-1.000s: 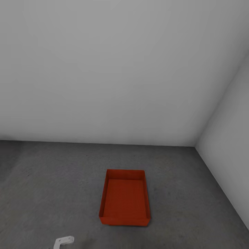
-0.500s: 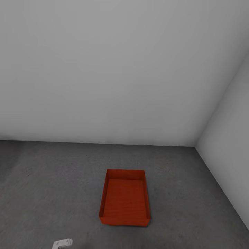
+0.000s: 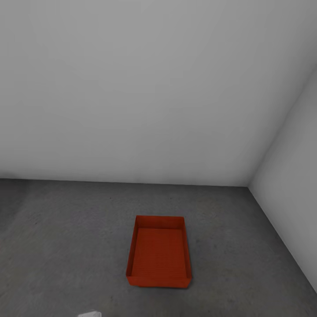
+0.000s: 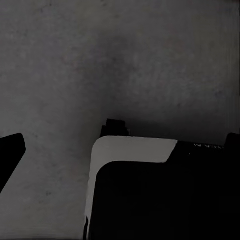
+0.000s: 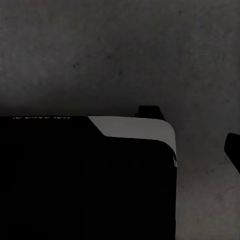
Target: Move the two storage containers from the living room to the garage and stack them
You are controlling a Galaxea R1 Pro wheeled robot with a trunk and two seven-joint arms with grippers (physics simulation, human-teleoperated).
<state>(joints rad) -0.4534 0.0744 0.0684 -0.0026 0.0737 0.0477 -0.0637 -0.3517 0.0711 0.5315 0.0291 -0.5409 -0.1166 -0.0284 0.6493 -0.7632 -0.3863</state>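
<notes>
So we stand in the garage, facing a corner where two pale grey walls (image 3: pixel 145 88) meet, and one orange-red container (image 3: pixel 159 257) sits flat and upright on the dark grey concrete floor (image 3: pixel 66 229), open top up, nothing inside it, well apart from both walls. We see no second container on it or beside it, so we judge the task about half done: first bin placed, stack not yet made.

At the bottom edge of the head view a small white bit (image 3: pixel 90 314) of our left arm pokes in, well short of the bin and touching nothing.

Both wrist views look down at bare mottled concrete past our own dark base with its pale rounded edge (image 4: pixel 135 150). In the left wrist view a dark fingertip (image 4: pixel 11 152) shows at each side, the two spread wide apart, and in the right wrist view another dark fingertip (image 5: pixel 233 149) shows at the edge; there we get one tip, so we cannot tell whether that pair of jaws is spread or pressed together. Nothing looks held in either.

Step in hand, as we judge it: leaving the placed bin to fetch the other one. Next move calls for turning the base away without clipping the bin, driving to the living room, then bringing the second container here and lowering it squarely onto this one, walls lined up
</notes>
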